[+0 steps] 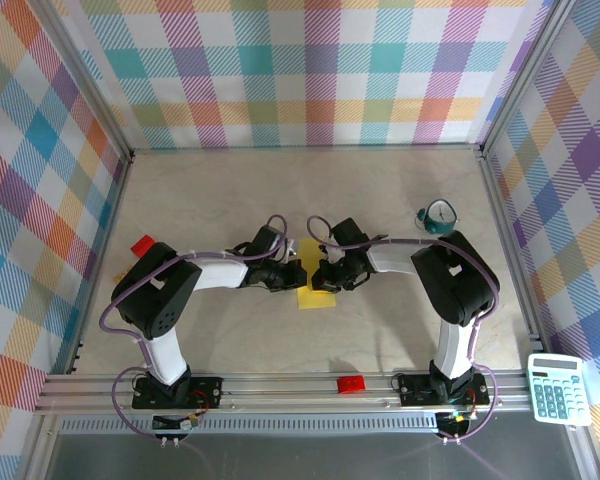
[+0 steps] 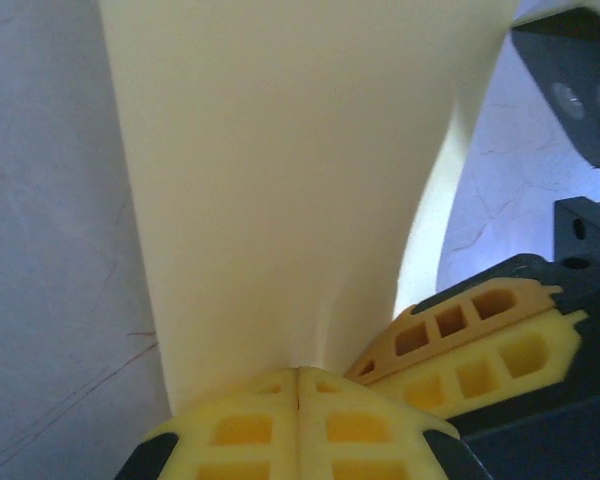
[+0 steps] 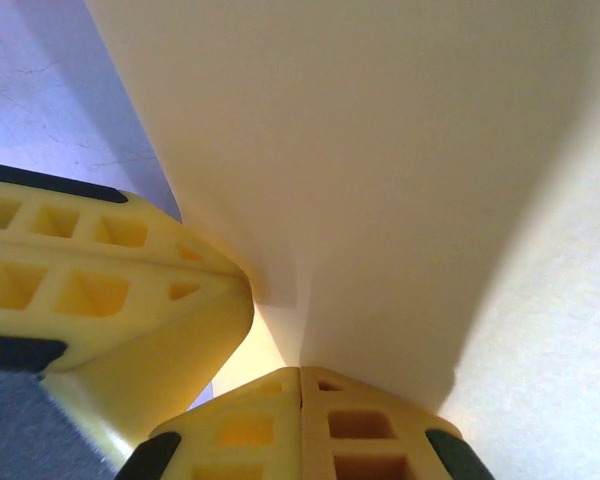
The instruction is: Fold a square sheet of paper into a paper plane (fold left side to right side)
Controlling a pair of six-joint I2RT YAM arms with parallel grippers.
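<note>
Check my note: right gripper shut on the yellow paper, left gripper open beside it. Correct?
No: the left gripper is shut on the yellow paper too, as the left wrist view shows. The right gripper is shut on it, as noted.

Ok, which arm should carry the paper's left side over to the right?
Left, probably. The left gripper is shut on the yellow paper at its left side and can carry it across; the right gripper, shut on it alongside, can anchor.
</note>
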